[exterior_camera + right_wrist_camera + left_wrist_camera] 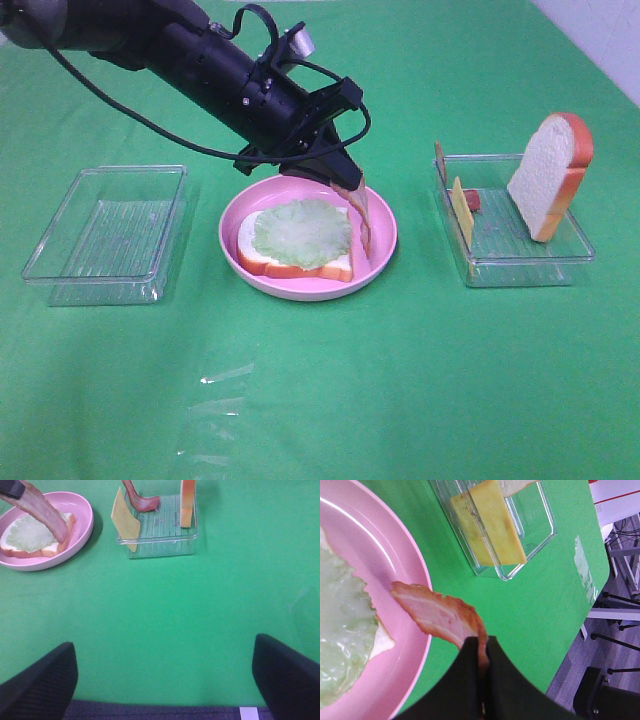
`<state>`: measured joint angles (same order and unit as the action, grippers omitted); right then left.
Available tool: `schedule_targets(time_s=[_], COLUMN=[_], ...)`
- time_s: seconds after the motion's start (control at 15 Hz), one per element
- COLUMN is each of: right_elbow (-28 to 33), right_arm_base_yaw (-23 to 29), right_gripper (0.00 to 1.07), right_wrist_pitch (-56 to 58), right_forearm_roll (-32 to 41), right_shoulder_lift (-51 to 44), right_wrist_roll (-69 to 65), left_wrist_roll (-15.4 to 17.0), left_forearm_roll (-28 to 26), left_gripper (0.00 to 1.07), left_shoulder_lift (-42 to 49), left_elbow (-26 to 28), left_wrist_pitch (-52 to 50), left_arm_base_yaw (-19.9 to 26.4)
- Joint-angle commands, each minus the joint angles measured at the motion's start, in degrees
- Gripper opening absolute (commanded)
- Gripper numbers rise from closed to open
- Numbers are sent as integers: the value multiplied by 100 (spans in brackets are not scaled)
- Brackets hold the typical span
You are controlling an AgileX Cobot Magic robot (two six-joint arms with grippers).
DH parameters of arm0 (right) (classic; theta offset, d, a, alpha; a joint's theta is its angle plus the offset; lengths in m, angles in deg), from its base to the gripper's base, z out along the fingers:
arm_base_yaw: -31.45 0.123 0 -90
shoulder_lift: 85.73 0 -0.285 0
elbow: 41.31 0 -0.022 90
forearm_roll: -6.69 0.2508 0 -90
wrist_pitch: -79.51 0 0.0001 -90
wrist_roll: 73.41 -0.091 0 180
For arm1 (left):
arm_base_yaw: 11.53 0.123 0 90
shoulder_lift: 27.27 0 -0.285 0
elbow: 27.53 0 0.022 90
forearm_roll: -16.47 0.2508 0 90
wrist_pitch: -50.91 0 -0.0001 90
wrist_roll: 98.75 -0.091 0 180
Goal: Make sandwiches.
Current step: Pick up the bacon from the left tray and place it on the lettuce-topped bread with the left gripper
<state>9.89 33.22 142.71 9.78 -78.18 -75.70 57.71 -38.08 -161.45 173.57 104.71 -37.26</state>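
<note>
Fingers (506,680) of left gripper (481,642): we note them clamped on one end of a bacon strip (437,614), dangling over the pink plate (385,222) beside lettuce-topped bread (300,235). We judge it light and floppy; pinch an end.

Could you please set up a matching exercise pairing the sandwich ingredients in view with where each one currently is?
1 bacon strip over the pink plate
2 lettuce
3 cheese slice
4 loose bread slice

A standing on edge in the right tray
B pinched by the left gripper
C lying on the bread in the plate
D leaning at that tray's wall

Pairs: 1-B, 2-C, 3-D, 4-A.
</note>
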Motion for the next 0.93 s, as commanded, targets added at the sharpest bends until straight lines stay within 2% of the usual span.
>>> schedule_targets(time_s=[0.07,0.27,0.33,0.47,0.8,0.93], right_elbow=[11,11,11,11,11,11], right_arm_base_yaw=[0,0,0,0,0,0], right_gripper=[91,91,91,91,91,91], right_wrist_pitch=[-23,-23,-23,-23,-23,-23], right_forearm_roll=[-23,-23,-23,-23,-23,-23], right_shoulder_lift=[-155,-155,-155,-155,-155,-155], right_wrist_roll=[23,23,23,23,23,23], left_wrist_roll=[-74,52,275,602,739,940], left_forearm_roll=[-103,189,739,1438,2160,2401], left_gripper=[0,0,0,0,0,0], left_shoulder_lift=[-178,-361,-361,-361,-361,-361], left_elbow=[229,401,413,424,424,424], left_wrist_pitch=[46,11,29,34,-40,-206], left_arm_base_yaw=[-34,63,149,195,212,212])
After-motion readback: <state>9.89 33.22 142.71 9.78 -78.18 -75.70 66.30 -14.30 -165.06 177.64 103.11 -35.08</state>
